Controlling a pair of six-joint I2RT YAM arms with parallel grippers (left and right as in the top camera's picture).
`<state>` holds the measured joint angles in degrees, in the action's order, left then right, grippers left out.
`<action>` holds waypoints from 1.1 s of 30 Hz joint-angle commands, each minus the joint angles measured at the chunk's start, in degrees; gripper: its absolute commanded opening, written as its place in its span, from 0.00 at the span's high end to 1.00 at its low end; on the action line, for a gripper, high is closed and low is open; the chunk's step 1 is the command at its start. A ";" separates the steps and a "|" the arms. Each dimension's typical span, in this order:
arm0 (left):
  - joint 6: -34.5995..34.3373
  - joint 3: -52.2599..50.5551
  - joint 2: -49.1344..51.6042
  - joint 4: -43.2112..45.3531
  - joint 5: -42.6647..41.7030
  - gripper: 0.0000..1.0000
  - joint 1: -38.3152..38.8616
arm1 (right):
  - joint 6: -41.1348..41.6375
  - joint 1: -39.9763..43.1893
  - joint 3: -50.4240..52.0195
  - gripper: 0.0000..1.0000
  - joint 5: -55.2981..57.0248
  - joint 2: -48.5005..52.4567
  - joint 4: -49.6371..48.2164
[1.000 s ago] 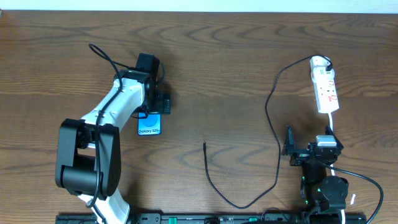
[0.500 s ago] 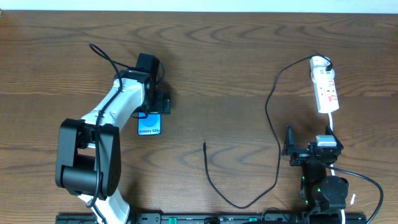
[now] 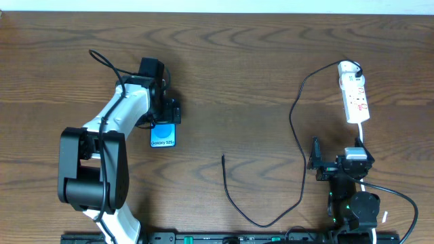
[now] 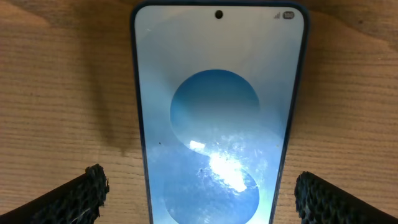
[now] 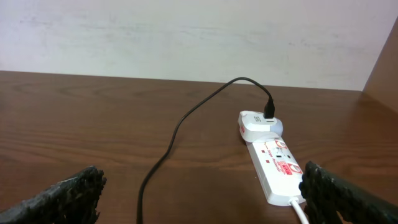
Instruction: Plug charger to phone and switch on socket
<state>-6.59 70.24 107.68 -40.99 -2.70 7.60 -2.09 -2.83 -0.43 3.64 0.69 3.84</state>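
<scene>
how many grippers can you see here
2. The left gripper is at left, open over the phone. The right gripper is at front right, open, facing the socket. None appear hidden.

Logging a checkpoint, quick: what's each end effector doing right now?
Left end effector: open astride the phone, not gripping.
Right end effector: open, empty.

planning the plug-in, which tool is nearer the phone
Left. The left tool hovers open above the phone; the right tool sits far off, near the socket.
</scene>
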 commanded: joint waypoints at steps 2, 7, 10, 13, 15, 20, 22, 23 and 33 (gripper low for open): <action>0.96 1.46 0.70 -0.07 0.81 0.02 0.20 | 0.55 -0.59 0.11 0.01 0.28 -0.39 0.20; 0.74 1.46 0.70 0.04 0.87 0.02 0.26 | 0.55 -0.59 0.11 0.01 0.28 -0.42 0.20; -0.17 1.46 0.70 0.20 3.19 0.02 0.52 | 0.55 -0.59 0.11 0.01 0.28 -0.39 0.20; -0.79 1.46 0.70 0.20 4.28 0.02 1.09 | 0.55 -0.59 0.11 0.01 0.28 -0.42 0.20; -0.76 1.46 0.70 0.24 4.28 0.02 1.79 | 0.55 -0.59 0.11 0.01 0.28 -0.42 0.20; -0.76 1.46 0.70 0.68 4.26 0.02 2.64 | 0.55 -0.59 0.11 0.01 0.28 -0.39 0.20; -0.76 1.46 0.70 0.79 4.26 0.02 2.60 | 0.55 -0.59 0.09 0.01 0.28 -0.42 0.20; -0.76 1.46 0.70 0.81 4.24 0.02 2.45 | 0.55 -0.59 0.09 0.01 0.28 -0.39 0.20; -0.68 1.46 2.95 1.33 2.75 0.02 2.40 | 0.55 -0.59 0.11 0.01 0.28 -0.42 0.20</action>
<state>-6.66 70.26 108.51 -39.86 0.23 10.24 -2.09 -2.83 -0.43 3.64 0.69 3.84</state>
